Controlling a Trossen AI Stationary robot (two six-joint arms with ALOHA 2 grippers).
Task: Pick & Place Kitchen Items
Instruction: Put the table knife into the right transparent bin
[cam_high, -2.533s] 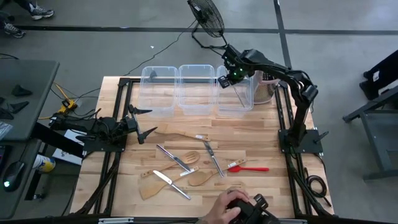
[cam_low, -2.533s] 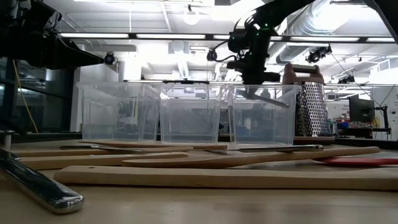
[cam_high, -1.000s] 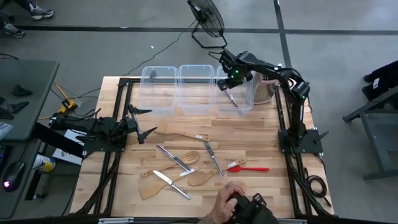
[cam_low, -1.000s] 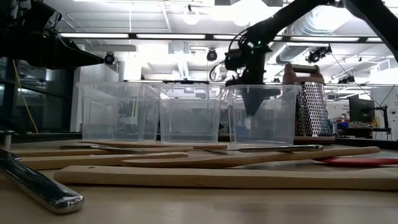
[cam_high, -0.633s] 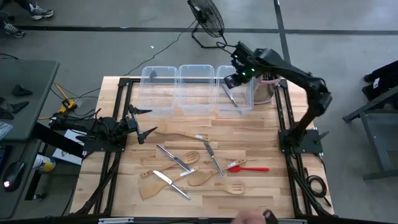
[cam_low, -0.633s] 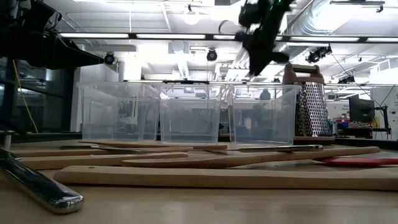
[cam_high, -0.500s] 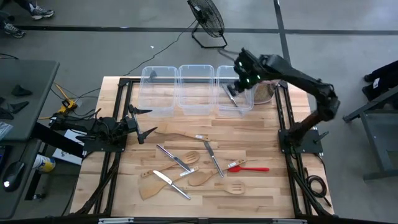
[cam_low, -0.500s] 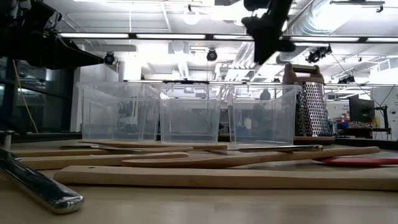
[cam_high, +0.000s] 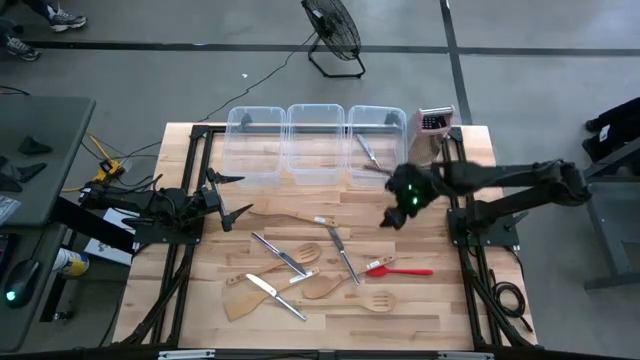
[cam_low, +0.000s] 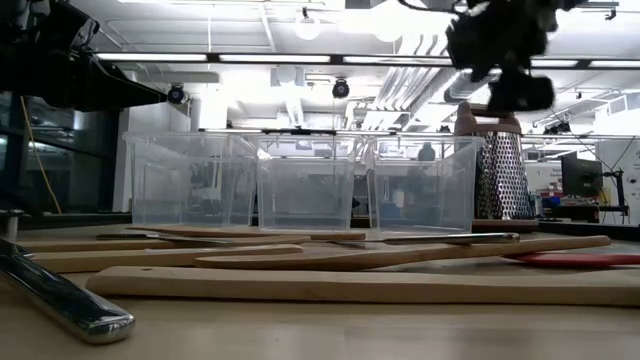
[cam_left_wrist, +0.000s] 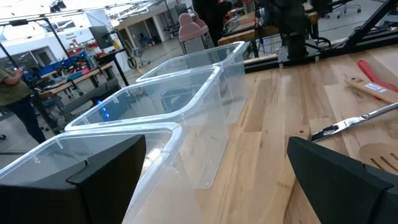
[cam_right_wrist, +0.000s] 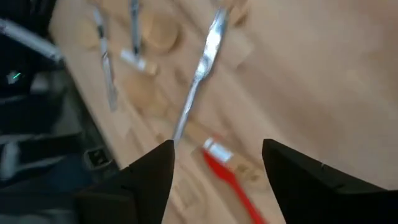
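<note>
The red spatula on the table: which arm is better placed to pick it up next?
Probably the right. The right gripper is open above the table, near the red spatula. The left gripper waits open at the table's left edge, farther away.

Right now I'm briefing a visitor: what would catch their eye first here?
The right gripper, open and empty, hangs above the table near the red spatula. Wooden and metal utensils lie scattered mid-table, with one metal utensil already in the right-hand clear tub. The left gripper waits at the left edge.
</note>
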